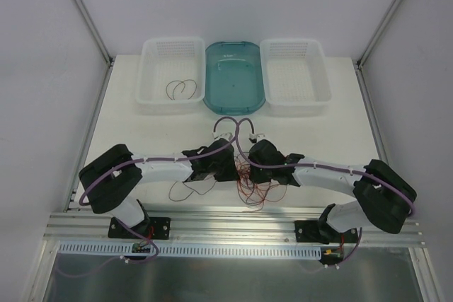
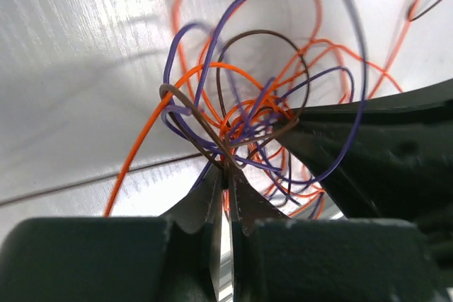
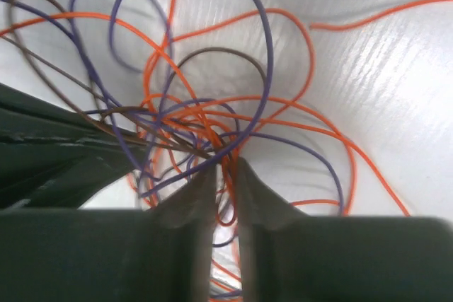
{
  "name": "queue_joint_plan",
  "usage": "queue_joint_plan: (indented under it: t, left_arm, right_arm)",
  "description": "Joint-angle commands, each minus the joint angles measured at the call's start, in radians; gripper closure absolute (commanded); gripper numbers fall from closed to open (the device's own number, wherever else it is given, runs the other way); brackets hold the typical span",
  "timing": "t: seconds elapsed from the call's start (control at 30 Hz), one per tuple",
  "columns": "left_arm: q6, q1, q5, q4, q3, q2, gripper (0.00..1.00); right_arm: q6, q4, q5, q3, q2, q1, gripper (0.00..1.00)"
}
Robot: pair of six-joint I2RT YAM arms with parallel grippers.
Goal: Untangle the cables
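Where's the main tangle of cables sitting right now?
In the top view, the tangle of cables lies centre-front on the table, between the left pincer and right pincer; the left one is shut on its strands.

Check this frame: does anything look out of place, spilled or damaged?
Nothing spilled or damaged. The tangle of cables sits knotted near the front of the table, as the task expects. One dark cable lies beside the left arm, seemingly apart from the bunch; minor, not alarming.
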Motion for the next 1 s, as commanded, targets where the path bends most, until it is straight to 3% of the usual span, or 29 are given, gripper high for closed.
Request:
queue_joint_plan:
  t: [0.0,0.03,0.27,0.37,0.47,0.63,0.8,0.9,0.97]
  left_arm:
    - [0.019,-0.01,-0.06,0.038,-0.025,-0.096,1.0]
    - [0.025,-0.01,-0.077,0.035,-0.031,-0.112,1.0]
    - [0.088,0.071,-0.179,-0.144,-0.06,-0.314,1.0]
    - [0.131,0.174,-0.195,-0.235,-0.083,-0.443,1.0]
    - [0.189,0.26,-0.238,-0.322,-0.077,-0.576,1.0]
    - [0.284,0.28,-0.302,-0.422,0.001,-0.708,1.0]
    - [0.278,0.28,-0.27,-0.441,-0.003,-0.718,1.0]
    - [0.246,0.28,-0.243,-0.441,-0.042,-0.693,1.0]
    - [0.222,0.28,-0.203,-0.439,-0.077,-0.673,1.0]
  right_arm:
    - [0.019,-0.028,0.082,0.038,-0.01,0.005,0.91]
    - [0.017,-0.041,0.096,0.04,-0.019,0.005,0.99]
    - [-0.055,-0.345,0.355,0.116,-0.233,0.0,0.99]
    - [-0.091,-0.502,0.527,0.181,-0.356,-0.032,0.99]
    - [-0.13,-0.599,0.575,0.246,-0.491,-0.101,0.99]
    - [-0.211,-0.578,0.46,0.326,-0.663,-0.156,0.98]
    - [-0.207,-0.567,0.317,0.325,-0.654,-0.155,0.96]
    - [-0.225,-0.527,0.149,0.287,-0.604,-0.155,0.86]
    - [-0.253,-0.504,-0.001,0.268,-0.542,-0.155,0.75]
